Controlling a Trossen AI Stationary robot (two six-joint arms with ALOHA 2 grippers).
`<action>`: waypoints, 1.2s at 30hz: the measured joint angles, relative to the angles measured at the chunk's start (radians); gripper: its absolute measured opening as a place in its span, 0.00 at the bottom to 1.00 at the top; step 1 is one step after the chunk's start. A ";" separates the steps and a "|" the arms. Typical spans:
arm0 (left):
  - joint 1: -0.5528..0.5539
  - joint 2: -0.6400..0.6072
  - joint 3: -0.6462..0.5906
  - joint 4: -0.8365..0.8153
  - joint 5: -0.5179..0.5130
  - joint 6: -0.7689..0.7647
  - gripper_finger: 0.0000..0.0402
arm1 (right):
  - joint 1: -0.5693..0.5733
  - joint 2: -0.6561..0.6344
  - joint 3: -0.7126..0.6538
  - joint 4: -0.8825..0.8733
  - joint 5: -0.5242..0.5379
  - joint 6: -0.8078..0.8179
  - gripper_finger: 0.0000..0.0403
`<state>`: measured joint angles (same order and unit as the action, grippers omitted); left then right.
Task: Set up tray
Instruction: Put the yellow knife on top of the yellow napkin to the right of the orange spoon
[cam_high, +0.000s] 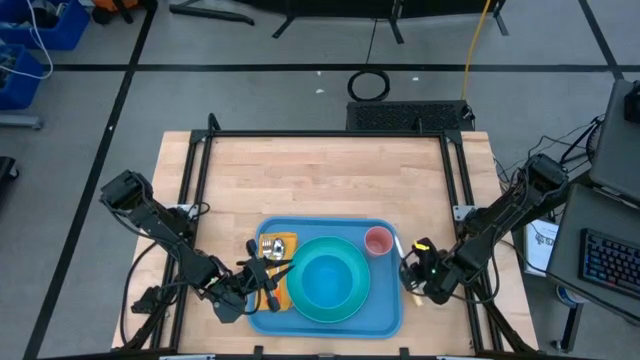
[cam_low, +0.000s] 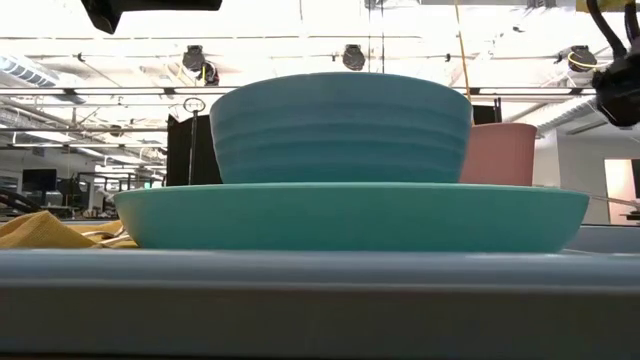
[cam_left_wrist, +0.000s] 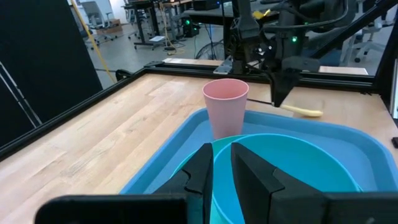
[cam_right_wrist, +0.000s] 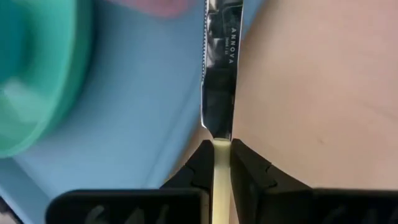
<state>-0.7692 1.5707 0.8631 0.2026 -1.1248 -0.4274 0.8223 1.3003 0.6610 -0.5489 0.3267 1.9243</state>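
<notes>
Blue tray (cam_high: 385, 315) set at table's near edge, plate, bowl (cam_high: 330, 280) and pink cup (cam_high: 378, 241) carried on it, knife (cam_right_wrist: 219, 74) clenched by right gripper (cam_right_wrist: 221, 163) over tray's right rim, left gripper (cam_left_wrist: 222, 171) narrowly parted, nothing grasped, over tray's left side.

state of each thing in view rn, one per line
tray: flat on the table, loaded
plate: on the tray, bowl inside
bowl: upright, looks empty
cup: upright on the tray
napkin: on the tray, cutlery on it
knife: held by its yellow handle
right gripper: shut on knife
left gripper: nearly closed, holding nothing
</notes>
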 joint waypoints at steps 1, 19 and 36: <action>0.000 0.000 0.000 0.000 0.000 0.000 0.16 | 0.000 0.000 0.000 -0.007 0.027 -0.004 0.05; 0.000 0.000 0.000 0.000 0.002 -0.003 0.16 | 0.011 -0.086 0.001 -0.205 0.382 -0.048 0.05; 0.010 0.000 0.000 -0.006 0.000 0.060 0.16 | 0.010 -0.198 0.001 -0.176 0.728 -0.309 0.05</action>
<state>-0.7597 1.5707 0.8631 0.1970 -1.1251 -0.3676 0.8322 1.1026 0.6621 -0.7253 1.0547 1.6155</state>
